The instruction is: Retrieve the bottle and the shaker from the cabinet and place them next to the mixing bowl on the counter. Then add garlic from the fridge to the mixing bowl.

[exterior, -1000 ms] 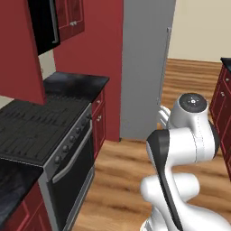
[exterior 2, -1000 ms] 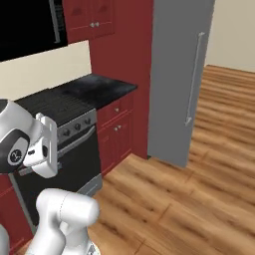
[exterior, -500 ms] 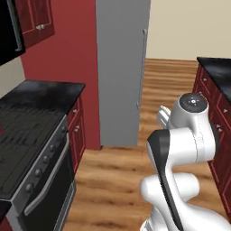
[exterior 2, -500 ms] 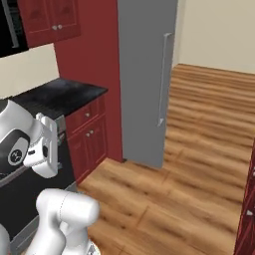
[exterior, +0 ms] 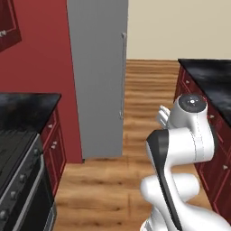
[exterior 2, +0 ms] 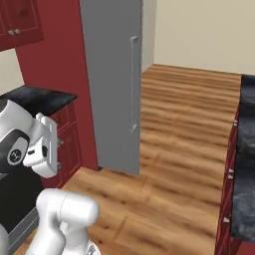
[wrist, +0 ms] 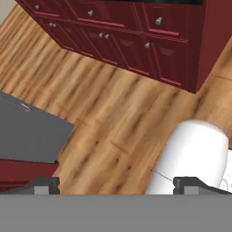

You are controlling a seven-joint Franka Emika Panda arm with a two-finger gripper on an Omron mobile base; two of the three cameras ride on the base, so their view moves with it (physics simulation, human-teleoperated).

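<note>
The tall grey fridge (exterior: 99,76) stands open in the middle of both base views, its long handle (exterior 2: 133,84) on its right side. The bottle, the shaker, the mixing bowl and the garlic are out of view. My arm is folded close over the base. In the hand view my gripper (wrist: 120,185) points down at the wooden floor. Its two dark fingertips (wrist: 45,185) stand wide apart, open, with nothing between them.
A black counter (exterior: 22,110) over red drawers and the stove (exterior: 18,180) lie left of the fridge. A red wall cabinet (exterior 2: 20,22) hangs at top left. Another black counter (exterior: 210,85) on red cabinets runs along the right. Wooden floor (exterior 2: 179,129) stretches between them.
The whole picture has swung: the base has turned, so the stove slid off to the left and the fridge came to the centre. The arm's pose and the open gripper are unchanged.
</note>
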